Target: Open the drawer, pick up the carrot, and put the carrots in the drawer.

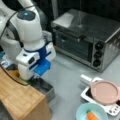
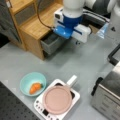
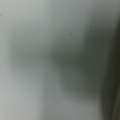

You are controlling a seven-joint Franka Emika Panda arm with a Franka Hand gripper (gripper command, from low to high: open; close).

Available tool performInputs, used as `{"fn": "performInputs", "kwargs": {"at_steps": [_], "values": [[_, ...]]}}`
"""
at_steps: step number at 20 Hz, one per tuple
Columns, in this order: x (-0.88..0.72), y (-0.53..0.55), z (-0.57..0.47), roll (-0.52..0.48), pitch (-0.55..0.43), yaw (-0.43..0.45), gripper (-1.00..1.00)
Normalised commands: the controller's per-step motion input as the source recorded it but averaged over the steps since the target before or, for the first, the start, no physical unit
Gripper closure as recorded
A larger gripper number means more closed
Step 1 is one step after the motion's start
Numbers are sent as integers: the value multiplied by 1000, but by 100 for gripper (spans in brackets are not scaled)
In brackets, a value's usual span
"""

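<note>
The dark-grey drawer point(image 1: 46, 88) point(image 2: 50, 43) stands pulled partway out of the light wooden cabinet point(image 1: 20, 100) point(image 2: 37, 25). My gripper point(image 1: 35, 76) hangs low right at the drawer, with its white and blue hand point(image 2: 70, 30) over the drawer's outer end; its fingers are hidden behind the hand. The orange carrot point(image 1: 91, 116) point(image 2: 35, 87) lies in a teal bowl point(image 1: 82, 112) point(image 2: 27, 80) on the grey table, well away from the gripper. The wrist view shows only a blurred grey surface.
A silver toaster oven point(image 1: 87, 37) point(image 2: 110, 95) stands on the table. A pink pan point(image 1: 103, 92) point(image 2: 58, 100) rests on a white cooker point(image 1: 112, 108) point(image 2: 40, 106) beside the bowl. A black cable point(image 1: 15, 78) runs across the cabinet top.
</note>
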Motion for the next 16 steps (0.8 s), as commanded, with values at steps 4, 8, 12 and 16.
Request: {"fn": "performInputs", "kwargs": {"at_steps": [4, 8, 12, 16], "values": [[12, 304, 22, 55, 10, -133, -100], [12, 329, 23, 70, 17, -172, -100], [15, 341, 18, 84, 22, -188, -100], [18, 352, 24, 95, 23, -191, -100]]}}
